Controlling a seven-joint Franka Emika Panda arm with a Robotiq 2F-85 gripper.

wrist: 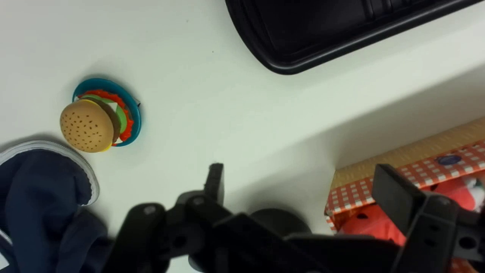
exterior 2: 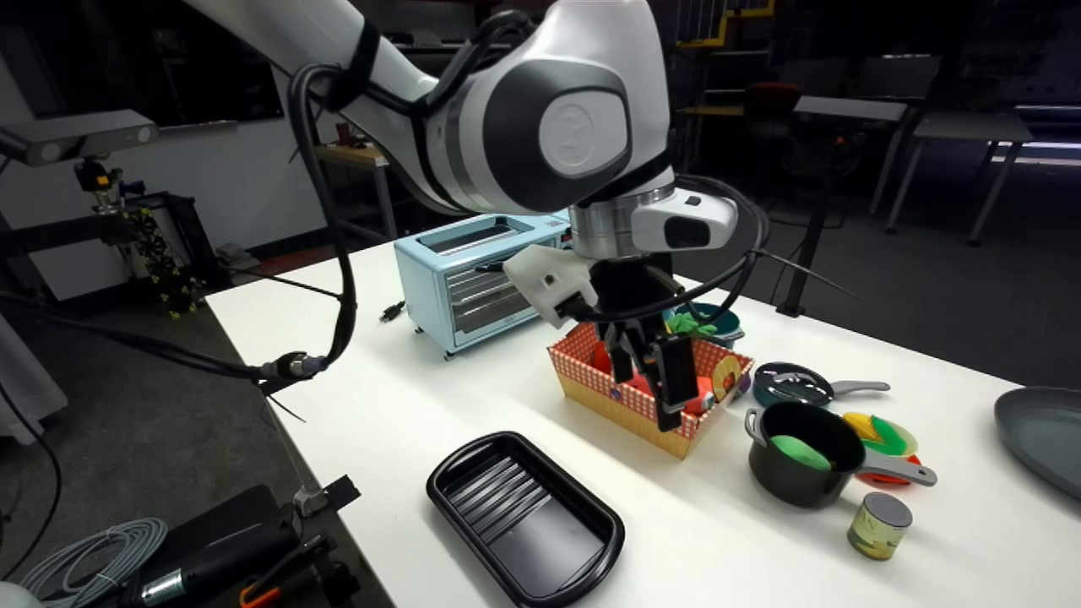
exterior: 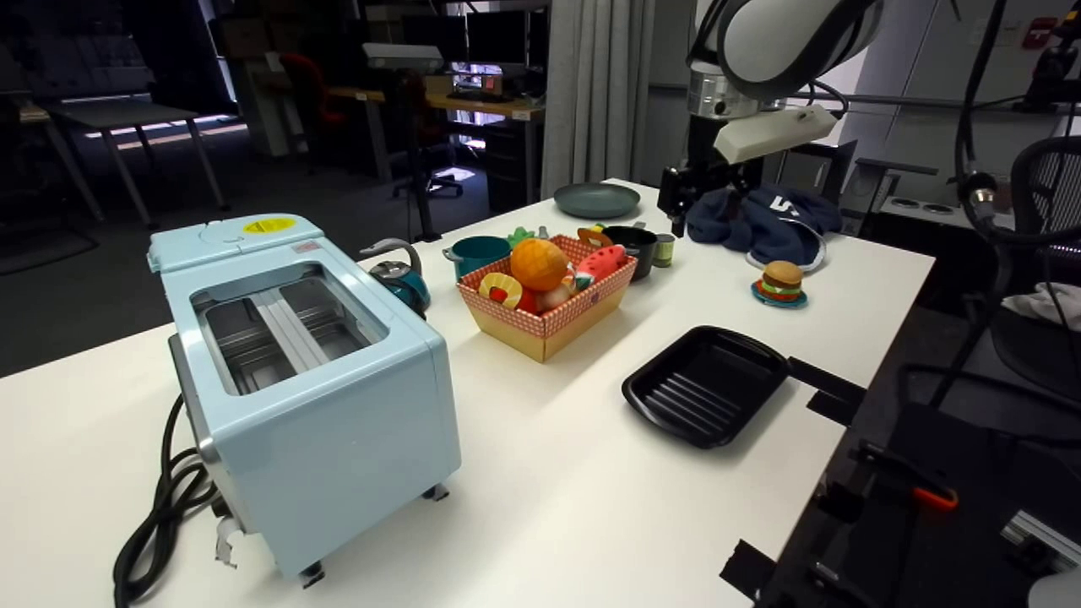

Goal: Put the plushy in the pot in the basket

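The plushy (exterior 2: 801, 453) is green and lies inside the black round pot (exterior 2: 785, 485) with grey handles. The pot also shows in an exterior view (exterior: 639, 253), where the plushy is hidden behind its wall. The tan basket (exterior 2: 608, 414), with red checked lining, stands beside the pot and holds several toy foods; it shows in an exterior view (exterior: 583, 331). My gripper (exterior 2: 647, 397) is open and empty, above the table. In the wrist view the gripper (wrist: 303, 185) spans over the pot's edge (wrist: 280, 220) and the basket's corner (wrist: 352, 197); the plushy is hidden there.
A black grill pan (exterior: 705, 388) lies in front of the basket. A light blue toaster (exterior: 355, 456), toy burger (exterior: 780, 283), navy cloth (exterior: 777, 224), can (exterior 2: 880, 525), lidded pan (exterior 2: 790, 384), teal pot (exterior: 477, 253) and grey dish (exterior: 597, 201) are around.
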